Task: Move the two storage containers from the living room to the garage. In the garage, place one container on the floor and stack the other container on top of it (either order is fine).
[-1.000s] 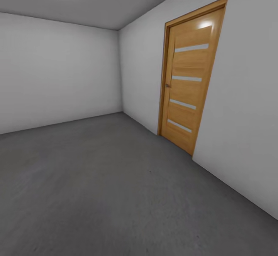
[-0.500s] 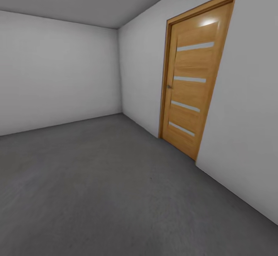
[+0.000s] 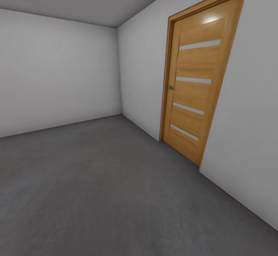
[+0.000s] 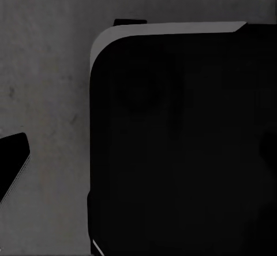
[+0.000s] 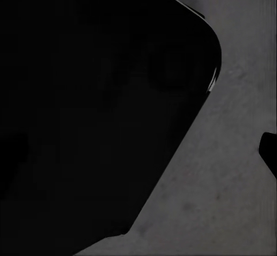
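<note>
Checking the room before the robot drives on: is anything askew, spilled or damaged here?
Nothing stands out. The grey floor looks unmarked, the white walls look plain, and the wooden door on the right sits shut in its frame. The wrist views show dark robot bodywork over the same concrete.

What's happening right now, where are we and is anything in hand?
The robot is in transit, with nothing being handled in these views. The head view looks across a grey concrete floor in a bare white-walled room, with a closed wooden door in the right-hand wall. Both wrist views look down at that same concrete past a large dark shape, likely the robot's own body. No orange-red containers are in sight.
</note>
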Robot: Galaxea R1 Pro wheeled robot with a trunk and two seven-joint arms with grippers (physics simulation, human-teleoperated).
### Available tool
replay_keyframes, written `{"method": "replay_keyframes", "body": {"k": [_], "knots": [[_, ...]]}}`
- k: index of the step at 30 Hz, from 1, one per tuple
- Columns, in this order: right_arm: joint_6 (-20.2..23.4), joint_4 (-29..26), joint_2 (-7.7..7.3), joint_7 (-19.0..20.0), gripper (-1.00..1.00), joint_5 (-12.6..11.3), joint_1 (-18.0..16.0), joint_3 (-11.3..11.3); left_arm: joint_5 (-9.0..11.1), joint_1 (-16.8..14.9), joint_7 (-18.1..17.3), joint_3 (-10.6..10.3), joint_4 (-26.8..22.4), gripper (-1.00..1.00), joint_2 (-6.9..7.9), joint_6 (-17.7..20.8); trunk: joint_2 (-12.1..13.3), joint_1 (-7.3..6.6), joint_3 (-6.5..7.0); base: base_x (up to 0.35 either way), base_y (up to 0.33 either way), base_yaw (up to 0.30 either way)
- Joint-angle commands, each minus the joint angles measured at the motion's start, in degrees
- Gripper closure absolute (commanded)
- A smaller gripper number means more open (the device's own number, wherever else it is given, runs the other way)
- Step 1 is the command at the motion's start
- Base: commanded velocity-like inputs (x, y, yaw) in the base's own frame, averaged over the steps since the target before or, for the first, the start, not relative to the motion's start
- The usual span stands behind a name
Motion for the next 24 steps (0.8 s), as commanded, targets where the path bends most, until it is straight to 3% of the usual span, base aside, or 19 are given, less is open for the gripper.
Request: {"method": "replay_keyframes", "body": {"k": [1, 24], "knots": [[-0.2, 0.0, 0.0, 0.0, -1.0, -0.2, 0.0, 0.2, 0.1, 0.0, 0.0, 0.0, 0.0, -1.0, 0.0, -0.1, 0.0, 0.03, -0.04, 0.323, 0.0, 0.0], [-0.2, 0.0, -0.03, 0.0, -1.0, -0.4, 0.0, 0.2, 0.1, 0.0, 0.0, 0.0, 0.0, -1.0, 0.0, -0.2, 0.0, 0.03, -0.04, 0.323, 0.0, 0.0]]}}
